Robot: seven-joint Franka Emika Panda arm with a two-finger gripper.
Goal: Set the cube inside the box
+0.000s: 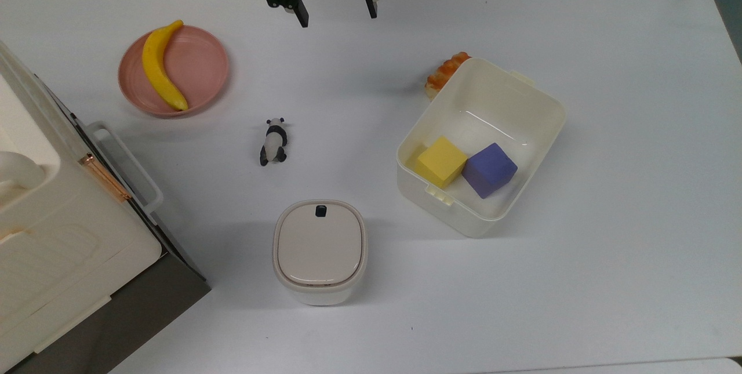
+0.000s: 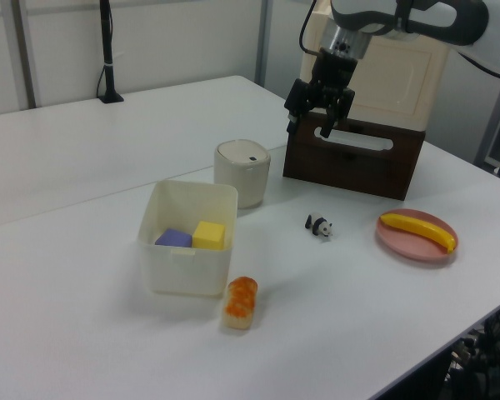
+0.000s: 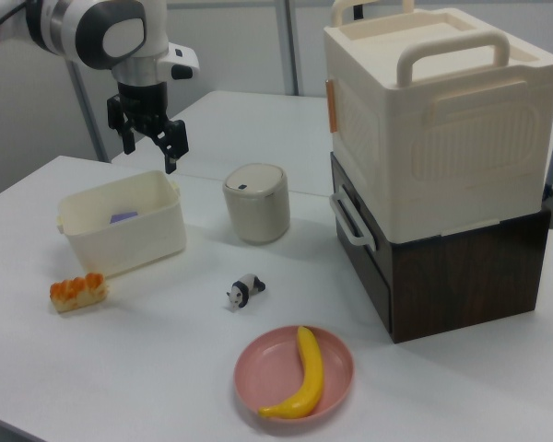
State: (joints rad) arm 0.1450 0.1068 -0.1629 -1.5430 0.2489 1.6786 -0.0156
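The pincer (image 1: 335,14) hangs released and empty, high over the surface (image 1: 608,130), its fingers spread wide. Well apart from it, toward the top view's lower right, the cube (image 1: 442,160) already sits inside the box (image 1: 510,211), touching the purple cube (image 1: 489,169). It looks light and foam-like, matte enough not to slip, probably yielding under hard squeeze; if regrasped, two opposite flat faces would serve best, though its purple neighbour and the box's wall crowd two sides.
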